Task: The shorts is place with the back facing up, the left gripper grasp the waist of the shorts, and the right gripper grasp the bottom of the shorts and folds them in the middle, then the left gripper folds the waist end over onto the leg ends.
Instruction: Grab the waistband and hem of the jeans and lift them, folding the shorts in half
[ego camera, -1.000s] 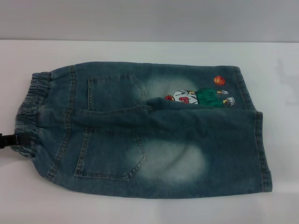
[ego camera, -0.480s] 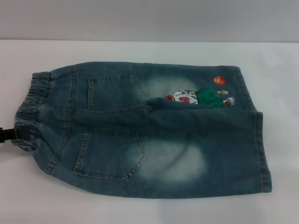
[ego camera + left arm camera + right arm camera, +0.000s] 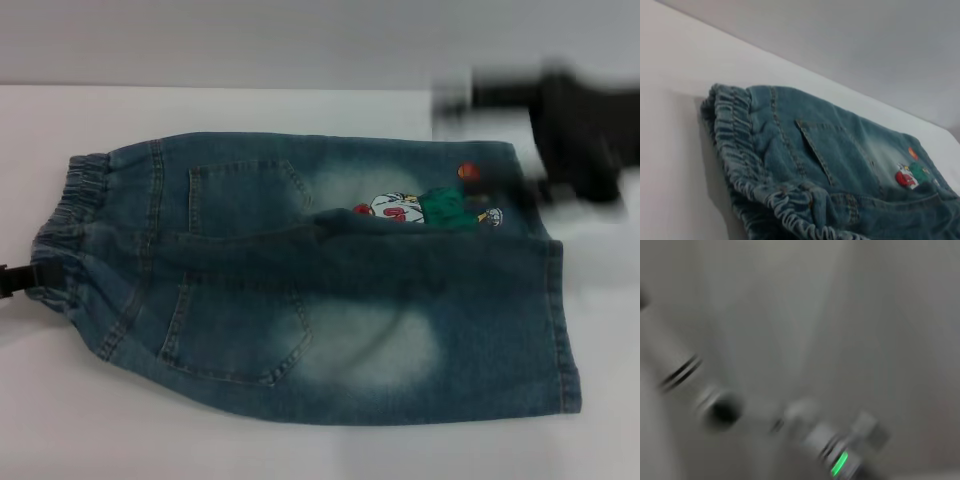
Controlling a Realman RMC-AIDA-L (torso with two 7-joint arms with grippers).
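At the waist (image 3: 62, 225) of the shorts (image 3: 320, 285), spread back-up on the white table (image 3: 300, 450), the left gripper (image 3: 18, 282) was seen closed, gripping the cloth, while the right gripper (image 3: 570, 130), blurred, was judged approaching the bottom (image 3: 560, 320) hems for grasping.

The right gripper (image 3: 570, 130) is a black, blocky smear beyond the shorts (image 3: 320, 280). The left gripper (image 3: 15, 282) at the waist (image 3: 60, 240) — slim, all black.

Soft even light, motion-blurred right claw (image 3: 540, 130)
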